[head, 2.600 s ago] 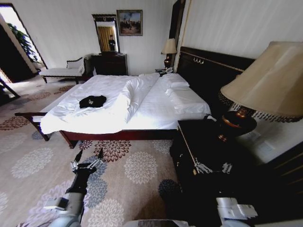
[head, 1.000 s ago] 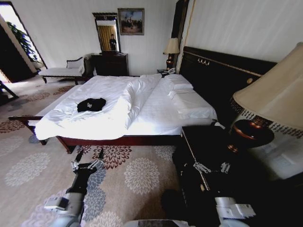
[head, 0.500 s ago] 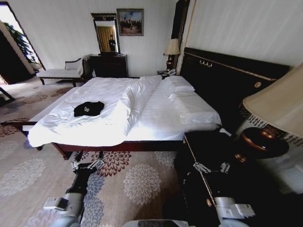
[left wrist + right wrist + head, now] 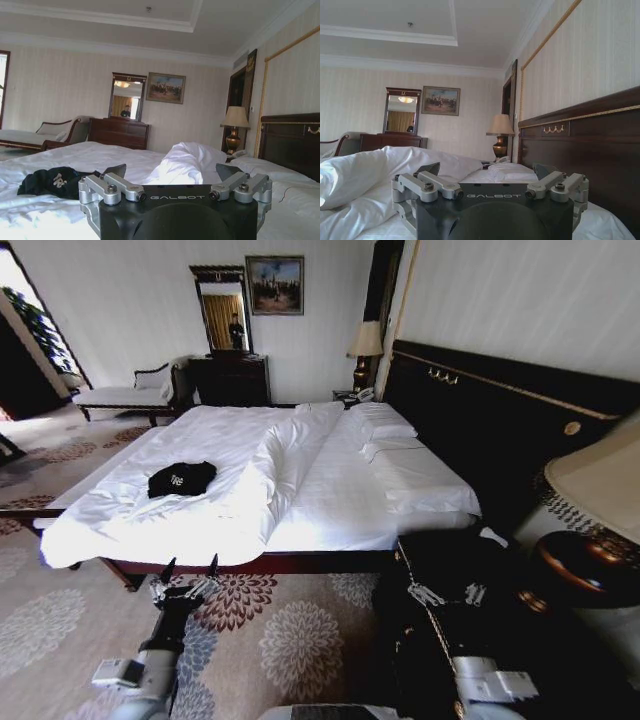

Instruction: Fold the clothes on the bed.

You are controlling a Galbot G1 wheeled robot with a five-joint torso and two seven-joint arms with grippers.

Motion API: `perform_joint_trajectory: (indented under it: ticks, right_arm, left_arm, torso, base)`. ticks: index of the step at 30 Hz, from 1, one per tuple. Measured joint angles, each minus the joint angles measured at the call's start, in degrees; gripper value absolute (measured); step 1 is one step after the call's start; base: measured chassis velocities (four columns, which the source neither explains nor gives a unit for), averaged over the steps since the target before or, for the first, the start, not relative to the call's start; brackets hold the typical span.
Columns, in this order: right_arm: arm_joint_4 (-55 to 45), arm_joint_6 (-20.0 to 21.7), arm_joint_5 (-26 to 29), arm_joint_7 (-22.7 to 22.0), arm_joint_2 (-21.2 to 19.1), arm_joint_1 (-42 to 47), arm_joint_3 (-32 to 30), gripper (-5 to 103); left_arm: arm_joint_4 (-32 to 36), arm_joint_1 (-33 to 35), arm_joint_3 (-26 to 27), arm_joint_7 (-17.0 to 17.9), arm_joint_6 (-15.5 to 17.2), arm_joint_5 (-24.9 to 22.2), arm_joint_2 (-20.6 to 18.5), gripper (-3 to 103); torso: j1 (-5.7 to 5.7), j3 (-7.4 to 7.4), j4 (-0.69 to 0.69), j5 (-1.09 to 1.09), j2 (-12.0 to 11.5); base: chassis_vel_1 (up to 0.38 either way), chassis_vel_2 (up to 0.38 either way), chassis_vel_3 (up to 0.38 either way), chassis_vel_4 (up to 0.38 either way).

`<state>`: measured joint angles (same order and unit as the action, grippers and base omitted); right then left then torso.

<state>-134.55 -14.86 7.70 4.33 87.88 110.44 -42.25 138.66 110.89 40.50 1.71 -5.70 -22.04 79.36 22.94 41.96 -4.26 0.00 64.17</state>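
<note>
The clothes (image 4: pixel 181 478) are one crumpled black T-shirt with white lettering, lying on the near left part of the bed (image 4: pixel 330 490). In the left wrist view the clothes (image 4: pixel 50 181) rest on the white sheet (image 4: pixel 100 155) beyond the gripper. My left gripper (image 4: pixel 190 565) hangs open over the carpet just short of the bed's side rail, well apart from the shirt. My right gripper (image 4: pixel 447 592) is open above the dark nightstand (image 4: pixel 440 550). Both wrist views show the left gripper (image 4: pixel 171 170) and the right gripper (image 4: pixel 487 169) with fingers spread and nothing between them.
A bunched duvet ridge (image 4: pixel 270 455) runs down the bed's middle, pillows (image 4: pixel 385 430) by the tall dark headboard (image 4: pixel 500 430). A lamp (image 4: pixel 600 540) stands on the nightstand at right. A chaise (image 4: pixel 125 392) and dresser with mirror (image 4: pixel 230 375) line the far wall. Patterned carpet (image 4: pixel 290 640) lies in front.
The whole head view has shifted: the bed sits lower and nearer, and the lamp has slid toward the right edge. Both arms keep the same pose, grippers open.
</note>
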Motion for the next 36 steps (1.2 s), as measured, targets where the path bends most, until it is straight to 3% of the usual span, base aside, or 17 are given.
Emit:
perform_joint_trajectory:
  ticks: [30,36]
  right_arm:
    - [-0.04,-0.7,-0.15,0.9,0.13,0.07,0.06,100]
    - [-0.03,-1.08,-0.17,0.94,0.07,0.09,-0.04,100]
  left_arm:
    - [0.81,1.08,-0.34,-0.17,-1.17,1.21,0.21,100]
    - [1.52,1.09,0.36,-0.18,-1.06,-0.61,-0.46,100]
  torso:
    - [0.01,0.0,0.0,-0.01,0.0]
    - [0.01,0.0,0.0,-0.01,0.0]
  base:
    - [-0.151,0.154,0.145,-0.15]
    - [-0.135,0.138,0.133,-0.134]
